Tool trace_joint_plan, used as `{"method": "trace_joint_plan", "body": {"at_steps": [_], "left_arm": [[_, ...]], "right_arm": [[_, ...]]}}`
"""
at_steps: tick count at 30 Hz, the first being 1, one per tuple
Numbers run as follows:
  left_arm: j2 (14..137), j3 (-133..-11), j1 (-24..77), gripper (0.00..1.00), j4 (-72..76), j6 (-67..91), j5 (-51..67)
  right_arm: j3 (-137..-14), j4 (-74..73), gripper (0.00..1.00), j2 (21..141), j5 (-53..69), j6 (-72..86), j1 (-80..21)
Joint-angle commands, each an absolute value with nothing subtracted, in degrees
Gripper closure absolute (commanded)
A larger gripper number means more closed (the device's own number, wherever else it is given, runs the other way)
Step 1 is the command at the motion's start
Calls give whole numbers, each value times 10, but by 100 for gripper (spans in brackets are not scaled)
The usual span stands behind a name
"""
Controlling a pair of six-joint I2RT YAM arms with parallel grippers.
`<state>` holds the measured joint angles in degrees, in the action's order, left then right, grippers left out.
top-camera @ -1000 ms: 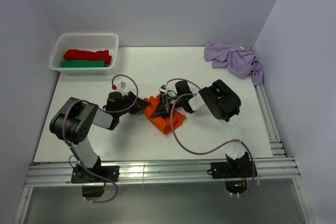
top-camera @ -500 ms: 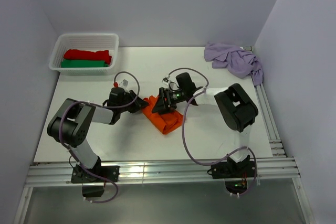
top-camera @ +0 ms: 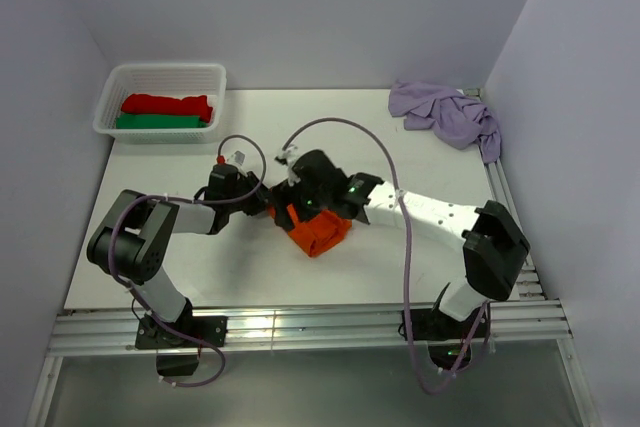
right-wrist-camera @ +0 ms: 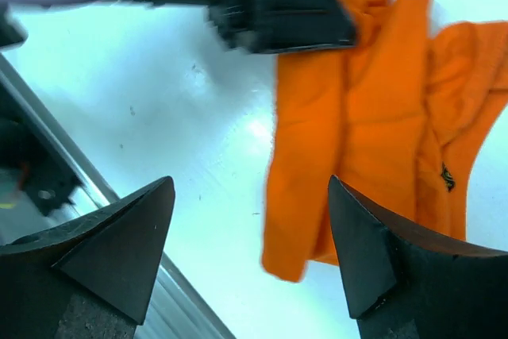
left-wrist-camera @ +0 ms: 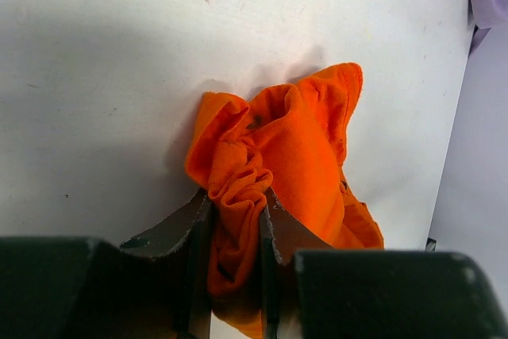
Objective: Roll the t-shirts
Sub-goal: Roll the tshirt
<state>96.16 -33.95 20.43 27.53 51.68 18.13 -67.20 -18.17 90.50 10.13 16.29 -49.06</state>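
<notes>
The orange t-shirt (top-camera: 320, 231) lies bunched in the middle of the table. My left gripper (top-camera: 270, 206) lies low at its left edge. The left wrist view shows this gripper (left-wrist-camera: 236, 198) shut on a gathered fold of the orange t-shirt (left-wrist-camera: 305, 136). My right arm reaches far across, and its gripper (top-camera: 305, 194) hovers over the shirt's left part. In the right wrist view the right gripper (right-wrist-camera: 250, 184) stands wide open with nothing held, above the orange t-shirt's (right-wrist-camera: 357, 101) near edge. The lilac t-shirt (top-camera: 445, 112) lies crumpled at the back right corner.
A white basket (top-camera: 165, 68) at the back left holds a red roll (top-camera: 165, 104) and a green roll (top-camera: 160, 122). Walls close in the left, back and right sides. A metal rail (top-camera: 300, 327) runs along the near edge.
My right gripper has opened and let go of the orange shirt, and the arm has stretched out to the left over it. The left gripper keeps its hold on the fold.
</notes>
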Motion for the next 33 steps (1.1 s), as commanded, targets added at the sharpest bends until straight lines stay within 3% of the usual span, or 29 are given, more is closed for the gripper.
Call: {"method": "trace_joint_plan", "body": {"at_steps": [1,9,26,29,32,33], "left_arm": [[946,-359,207,87,247,498,184],[941,-381,208,88,195,503,190],[935,-393,208,90,142,506,213],[934,-389,208,90,146,508,217],[935,-387,208,90,149,510,221],[936,-388,208,91,147,509,221]], "right_arm": [[-692,-234,15,904,-90,123,-552],[-736,-243,15,988,-257,111,-679],[-799,-252,22,1136,-432,83,-731],[-816,-263,25,1161,-463,81,-733],[-825,-272,35,1179,-477,82,-734],[-831,-277,43,1186,-484,90,-735]]}}
